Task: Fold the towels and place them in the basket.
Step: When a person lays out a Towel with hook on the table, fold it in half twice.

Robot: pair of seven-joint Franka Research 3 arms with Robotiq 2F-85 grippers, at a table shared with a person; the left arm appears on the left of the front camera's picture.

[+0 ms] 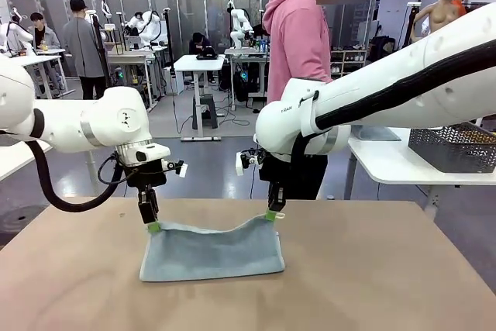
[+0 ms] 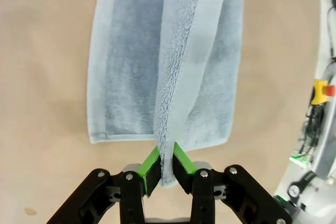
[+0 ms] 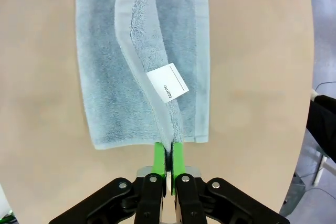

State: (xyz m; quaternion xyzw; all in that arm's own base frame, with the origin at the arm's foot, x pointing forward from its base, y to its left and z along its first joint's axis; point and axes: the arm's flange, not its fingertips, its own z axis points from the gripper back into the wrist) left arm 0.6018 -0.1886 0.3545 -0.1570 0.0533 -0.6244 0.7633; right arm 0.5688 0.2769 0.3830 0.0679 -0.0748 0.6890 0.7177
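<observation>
Item: blue-grey towel point(image 1: 213, 252), lower centre of frame, lying part-lifted on the table point(image 1: 387, 269). I am pinching its raised edge, left gripper point(image 1: 153, 226) and right gripper point(image 1: 273, 215) each clamping one corner. It is sagging between them: soft, light, limp. Corners look the surest hold.

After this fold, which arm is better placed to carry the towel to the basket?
Probably the right: the basket stands on the white table at its side. The right gripper and left gripper each pinch the light blue-grey towel.
</observation>
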